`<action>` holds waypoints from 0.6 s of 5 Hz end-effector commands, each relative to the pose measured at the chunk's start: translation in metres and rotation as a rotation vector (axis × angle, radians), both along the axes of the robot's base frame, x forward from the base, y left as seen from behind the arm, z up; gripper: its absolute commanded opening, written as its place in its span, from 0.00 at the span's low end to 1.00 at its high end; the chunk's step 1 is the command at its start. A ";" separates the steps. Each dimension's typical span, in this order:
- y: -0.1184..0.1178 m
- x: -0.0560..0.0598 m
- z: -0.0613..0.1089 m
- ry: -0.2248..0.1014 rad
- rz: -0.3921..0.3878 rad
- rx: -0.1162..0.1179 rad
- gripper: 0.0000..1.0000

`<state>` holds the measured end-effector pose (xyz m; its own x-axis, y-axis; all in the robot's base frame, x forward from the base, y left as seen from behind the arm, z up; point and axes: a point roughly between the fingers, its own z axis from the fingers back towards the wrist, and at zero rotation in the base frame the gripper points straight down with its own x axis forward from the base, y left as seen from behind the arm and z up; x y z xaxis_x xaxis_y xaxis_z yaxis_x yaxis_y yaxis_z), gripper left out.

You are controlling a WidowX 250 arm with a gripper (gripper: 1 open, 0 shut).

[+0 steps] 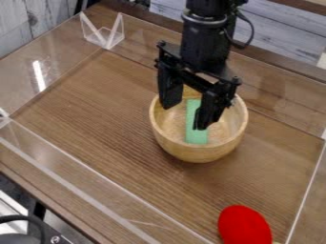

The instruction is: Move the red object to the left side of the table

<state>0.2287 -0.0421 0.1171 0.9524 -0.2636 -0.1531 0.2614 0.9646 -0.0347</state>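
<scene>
- Nearest you, the red object (pixel 243 225) lies on the table (pixel 90 124) at the bottom right of the view, close to the front acrylic wall and near the right-hand wall (pixel 306 205). Nothing touches it.
- The wood around it looks bare, so you have room to come straight down on it.
- Further back, in the middle of the table, stands the wooden bowl (pixel 173 139) with the flat green block (pixel 195 127) lying inside it. Leave both alone; they are not your target.
- Right over that bowl hangs the gripper (pixel 197 98), pointing down with its fingers spread wide and nothing between them. Its tips sit about at the bowl's rim, well apart from the red object.
- You are in the approach step: no grasp is made, and the object is on the wrong side of the table.
- Your next move calls for travel toward the near right corner, clearing the bowl's rim on the way.
- Line the fingers up across the narrow width of the rounded toy, since it may slip or roll.
- At the far left corner stands a small clear bracket (pixel 102 31); it is out of your path.
</scene>
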 end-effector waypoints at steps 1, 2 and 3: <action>-0.002 0.004 0.003 -0.037 -0.108 -0.017 1.00; -0.003 0.005 -0.004 -0.031 -0.208 -0.026 1.00; -0.013 -0.011 -0.013 -0.037 -0.230 -0.032 1.00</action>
<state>0.2132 -0.0547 0.0936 0.8641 -0.4789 -0.1552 0.4750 0.8777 -0.0633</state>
